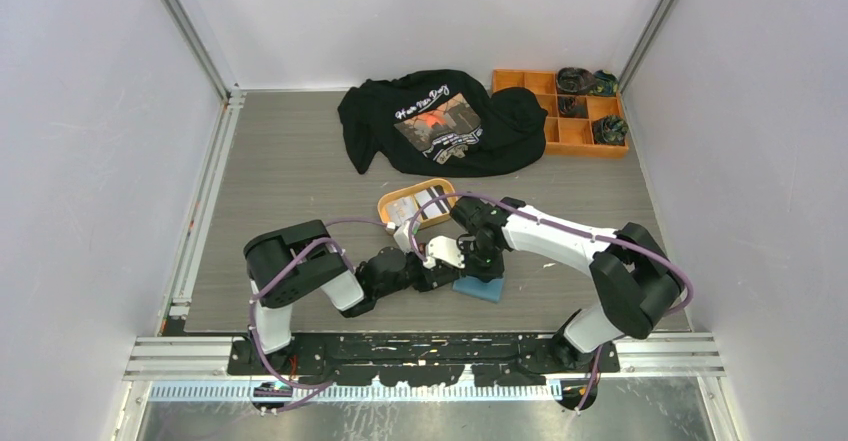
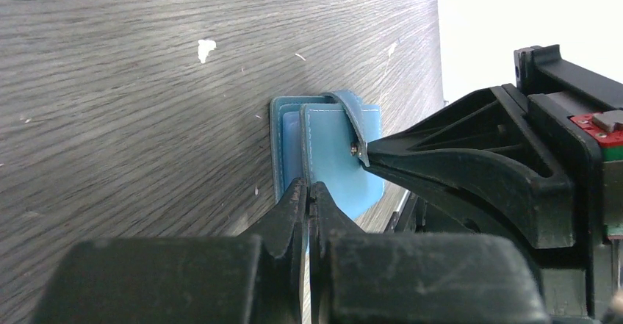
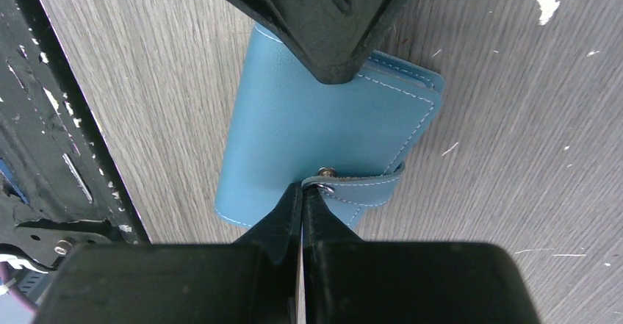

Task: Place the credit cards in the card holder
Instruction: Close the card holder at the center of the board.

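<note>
Credit cards (image 1: 424, 203) lie in the orange oval tray (image 1: 384, 206), and the card holder (image 1: 480, 288) sits folded on the table (image 1: 300, 161) nearer the arms. The left gripper (image 2: 307, 188), closed, rests its tip against the holder. The right gripper (image 3: 302, 190), also closed, meets the snap tab (image 3: 364, 188), though whether it actually pinches the tab is unclear.

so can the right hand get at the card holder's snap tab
Probably yes: the right hand, shut, sits at the snap tab, and the left hand touches the card holder elsewhere, off the tab.
</note>
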Motion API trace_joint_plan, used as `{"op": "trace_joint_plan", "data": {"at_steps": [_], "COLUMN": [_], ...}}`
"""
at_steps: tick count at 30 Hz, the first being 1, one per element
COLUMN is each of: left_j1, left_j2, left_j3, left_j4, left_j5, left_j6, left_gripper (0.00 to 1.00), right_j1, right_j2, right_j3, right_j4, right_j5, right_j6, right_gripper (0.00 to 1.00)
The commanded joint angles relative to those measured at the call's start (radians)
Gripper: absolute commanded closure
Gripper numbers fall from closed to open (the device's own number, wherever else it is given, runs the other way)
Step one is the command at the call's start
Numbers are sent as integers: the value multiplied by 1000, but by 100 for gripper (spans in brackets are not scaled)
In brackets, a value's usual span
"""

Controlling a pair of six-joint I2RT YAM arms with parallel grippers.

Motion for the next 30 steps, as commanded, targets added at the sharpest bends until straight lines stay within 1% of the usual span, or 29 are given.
{"op": "trace_joint_plan", "data": {"at_steps": [1,11,14,18,23,26,30], "left_j1": [2,2,2,2,2,2,1], "left_j2": [7,0,-1,0,-1,-2,-5], "left_j3": [3,-10,-12,-13,-14,-15,-16], "left_j4": [76,82,80,78,75,76,76], "left_j5": [8,-6,-8,-8,-8,-8,-9], "left_j6": [0,5,6,6,5,4,2], "left_gripper": [100,100,100,100,100,100,100], "right_j1": [8,-2,-17,-34,-75,-112,-142], "right_j2": [17,-15,-35,-67,-116,-152,-191], "right_j3": [13,19,20,17,17,14,1], "right_j4": [59,59,53,42,21,10,15], "right_j5": [24,39,27,11,-26,-70,-130], "right_j6": [41,58,60,53,42,34,32], "right_gripper": [99,98,91,86,77,69,55]}}
